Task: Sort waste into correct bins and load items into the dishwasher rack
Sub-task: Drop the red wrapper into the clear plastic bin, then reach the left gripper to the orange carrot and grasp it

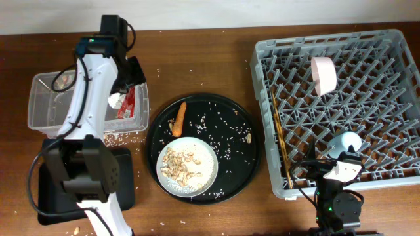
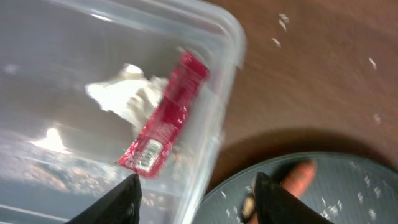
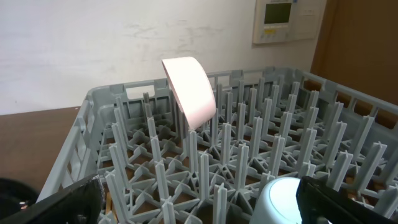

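Note:
The red wrapper (image 2: 166,121) and the crumpled white tissue (image 2: 127,96) lie inside the clear tub (image 1: 46,105). My left gripper (image 2: 198,202) is open and empty above the tub's right wall (image 2: 230,37); in the overhead view it (image 1: 133,78) is at the tub's far right corner. The carrot piece (image 1: 179,118) lies on the round black tray. The plate (image 1: 209,172) holds beige scraps (image 1: 182,164). The dishwasher rack (image 1: 394,46) holds the white-pink bowl (image 1: 323,74), the chopsticks (image 1: 281,141) and the blue cup (image 1: 348,141). My right gripper (image 3: 199,208) is open and empty, close to the cup (image 3: 283,199).
The large round black tray (image 1: 230,111) with scattered rice stands mid-table. The flat black tray (image 1: 121,177) lies at the front left, partly under my left arm. Rice grains dot the wood near the tub. One beige scrap (image 1: 250,137) lies on the round tray's right side.

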